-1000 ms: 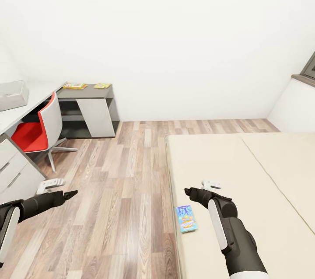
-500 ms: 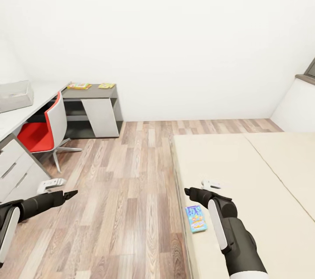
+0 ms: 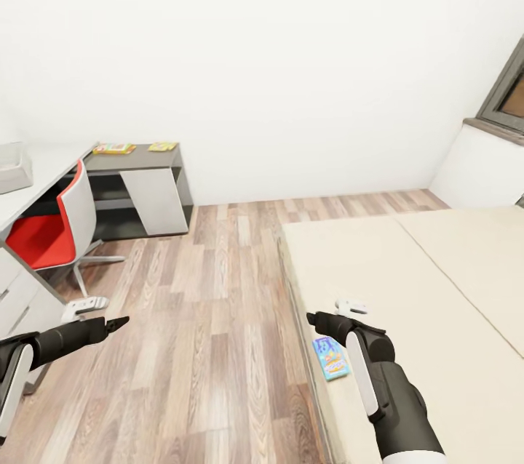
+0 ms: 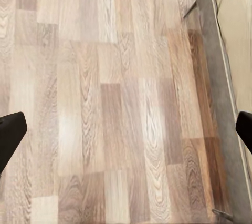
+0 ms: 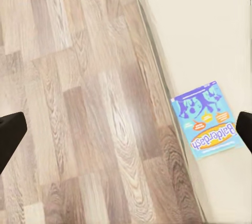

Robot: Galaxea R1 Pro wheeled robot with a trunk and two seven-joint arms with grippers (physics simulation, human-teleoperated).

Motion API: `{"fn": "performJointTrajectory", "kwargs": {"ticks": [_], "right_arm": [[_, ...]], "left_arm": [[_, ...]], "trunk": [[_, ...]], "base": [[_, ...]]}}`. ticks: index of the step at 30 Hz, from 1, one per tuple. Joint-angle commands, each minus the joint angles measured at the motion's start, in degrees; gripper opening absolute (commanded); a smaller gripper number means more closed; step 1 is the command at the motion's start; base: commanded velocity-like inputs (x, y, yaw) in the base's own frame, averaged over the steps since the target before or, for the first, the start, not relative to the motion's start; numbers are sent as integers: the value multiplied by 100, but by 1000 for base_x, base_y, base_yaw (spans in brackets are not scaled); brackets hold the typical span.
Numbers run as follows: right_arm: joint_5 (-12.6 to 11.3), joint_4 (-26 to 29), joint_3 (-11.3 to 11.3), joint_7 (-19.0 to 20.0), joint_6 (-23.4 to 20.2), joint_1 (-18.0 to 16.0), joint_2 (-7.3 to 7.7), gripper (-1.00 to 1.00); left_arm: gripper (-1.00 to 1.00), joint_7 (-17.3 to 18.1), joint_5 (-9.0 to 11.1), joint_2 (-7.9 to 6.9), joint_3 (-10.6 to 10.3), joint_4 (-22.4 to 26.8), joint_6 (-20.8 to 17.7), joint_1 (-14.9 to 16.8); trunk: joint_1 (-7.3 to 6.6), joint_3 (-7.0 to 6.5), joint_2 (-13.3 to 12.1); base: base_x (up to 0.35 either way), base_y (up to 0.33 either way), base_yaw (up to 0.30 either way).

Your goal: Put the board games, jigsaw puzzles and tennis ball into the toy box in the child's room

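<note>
A blue board game (image 3: pixel 331 360) with cartoon print lies flat on the beige bed (image 3: pixel 437 289), close to its left edge. It also shows in the right wrist view as the board game (image 5: pixel 208 121). My right gripper (image 3: pixel 314 318) hovers open just above and in front of it, and my right arm hides part of it. Over the wood floor, my left gripper (image 3: pixel 120 321) is open and empty. The table (image 3: pixel 135 158) stands at the back left with two flat colourful toys (image 3: pixel 114 148) on its dark top. The toy box (image 3: pixel 10 166) is cut off at the left edge.
A red and white swivel chair (image 3: pixel 51 231) stands in front of the table. White drawers (image 3: pixel 14 297) are at my left. Wood-plank floor (image 3: pixel 211 289) lies between table and bed. A grey-framed window (image 3: pixel 509 89) is at the upper right. The bed's edge (image 4: pixel 223 61) appears in the left wrist view.
The whole view has shifted, so the camera moved: the window shows more, the table and toy box sit further left, and the board game is nearer my right arm. Both arms hold their pose.
</note>
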State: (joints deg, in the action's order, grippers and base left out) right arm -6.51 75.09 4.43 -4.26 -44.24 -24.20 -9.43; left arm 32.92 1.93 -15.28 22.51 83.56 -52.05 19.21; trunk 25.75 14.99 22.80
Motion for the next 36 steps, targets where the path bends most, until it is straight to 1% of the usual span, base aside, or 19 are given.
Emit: {"fn": "performJointTrajectory", "kwargs": {"ticks": [1, 31, 36], "right_arm": [[-60, 4, 6, -44, -24, -6, -6, 100], [-77, -11, 21, -40, -16, -6, -6, 100], [-79, -11, 22, -47, 118, -6, -3, 100]], "left_arm": [[100, 13, 18, -1, 8, 2, -42, 4], [100, 13, 18, -1, 8, 2, -42, 4], [100, 15, 18, -1, 8, 2, -42, 4]], "trunk": [[4, 9, 11], [4, -79, 11], [4, -96, 11]], "base": [[0, 256, -270], [0, 285, -275], [0, 283, -275]]}}
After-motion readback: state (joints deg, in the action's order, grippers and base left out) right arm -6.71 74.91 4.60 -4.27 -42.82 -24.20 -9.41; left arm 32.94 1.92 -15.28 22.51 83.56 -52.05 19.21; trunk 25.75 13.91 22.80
